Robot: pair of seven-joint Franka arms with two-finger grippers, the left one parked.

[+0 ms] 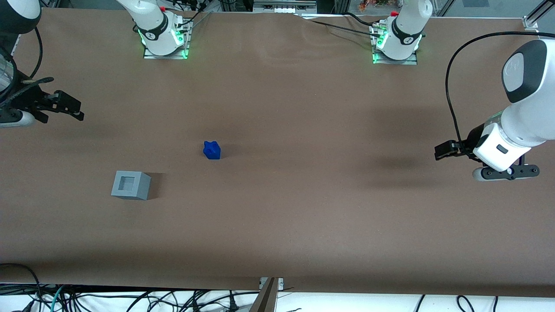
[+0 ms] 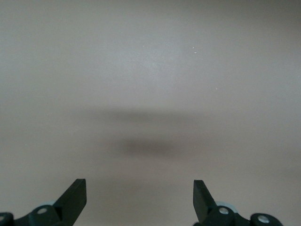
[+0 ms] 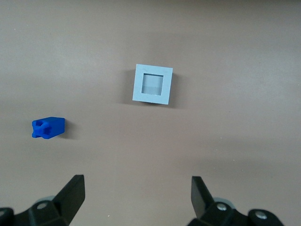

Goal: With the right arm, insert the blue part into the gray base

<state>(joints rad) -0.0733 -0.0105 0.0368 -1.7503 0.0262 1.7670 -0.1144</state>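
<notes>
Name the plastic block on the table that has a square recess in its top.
The gray base: recessed top, nearer the camera than the bumpy blue part. The open gripper holds neither.

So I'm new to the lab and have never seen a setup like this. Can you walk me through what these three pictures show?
The wide picture looks down a brown table from the front. Two white robot arms are bolted along its farther edge. The right arm does the work; its gripper, a black two-finger claw, hangs open at the working arm's end of the table, holding nothing. The other two pictures come from cameras on the arms' wrists, looking down past the claw fingers. On the table lie the blue part, a small notched block, and the gray base, a cube with a square recess in its top. They sit apart, the base nearer the front camera. The recess is empty, so insertion has not begun.
</notes>
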